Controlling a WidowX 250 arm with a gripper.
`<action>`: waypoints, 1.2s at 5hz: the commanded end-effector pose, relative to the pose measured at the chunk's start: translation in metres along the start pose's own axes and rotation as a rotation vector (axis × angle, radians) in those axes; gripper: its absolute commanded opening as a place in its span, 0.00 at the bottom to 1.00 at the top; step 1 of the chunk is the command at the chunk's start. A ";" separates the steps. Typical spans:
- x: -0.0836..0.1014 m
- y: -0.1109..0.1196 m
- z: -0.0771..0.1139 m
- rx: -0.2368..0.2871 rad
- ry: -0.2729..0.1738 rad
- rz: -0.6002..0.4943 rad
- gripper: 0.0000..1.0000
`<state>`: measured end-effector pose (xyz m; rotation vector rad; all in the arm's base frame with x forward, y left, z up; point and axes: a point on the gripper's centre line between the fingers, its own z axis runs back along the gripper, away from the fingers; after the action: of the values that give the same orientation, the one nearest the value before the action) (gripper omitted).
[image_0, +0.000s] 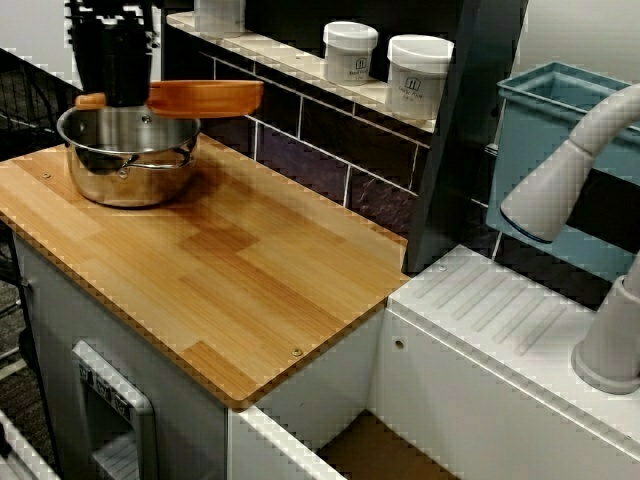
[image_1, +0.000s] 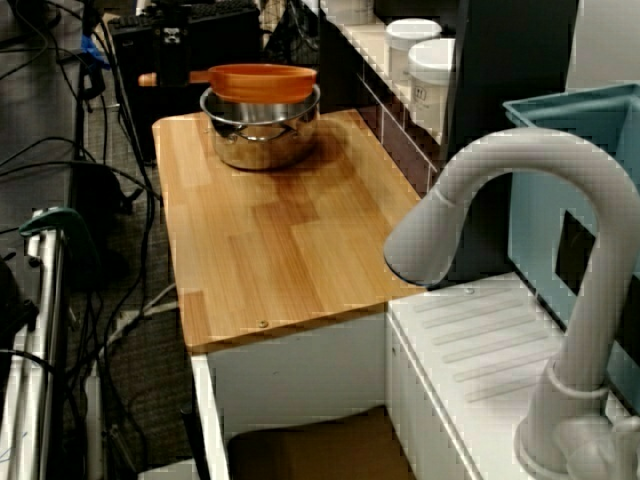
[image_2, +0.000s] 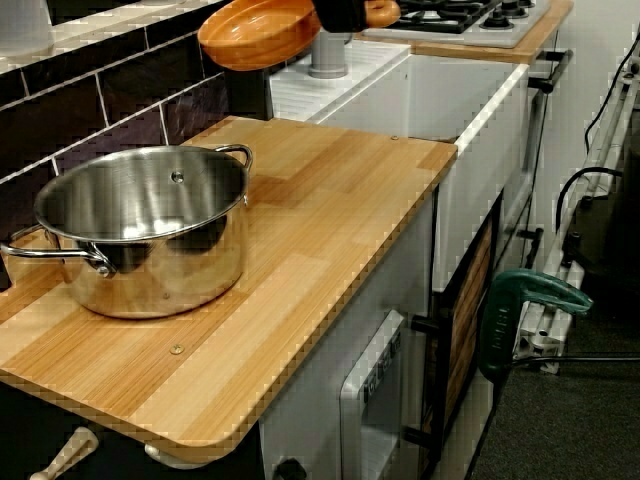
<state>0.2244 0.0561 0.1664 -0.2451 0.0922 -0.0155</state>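
Wooden desk (image_0: 250, 270) against tiled wall (image_0: 320, 165). View from above: claw (image_0: 116, 92) closed on handle of orange pan (image_0: 205, 97), held up on the sink side of steel pot (image_0: 130, 165) at desk's far wall-side corner. View along the desk: pan-to-rim contact unclear. Low view: pan judged light, rigid; handle best hold.
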 end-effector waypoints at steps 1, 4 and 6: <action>-0.016 -0.004 0.030 -0.084 -0.088 -0.074 0.00; -0.014 0.021 0.060 -0.216 -0.171 -0.006 0.00; -0.013 0.042 0.074 -0.284 -0.206 0.057 0.00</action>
<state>0.2202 0.1141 0.2183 -0.5612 -0.0667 0.0848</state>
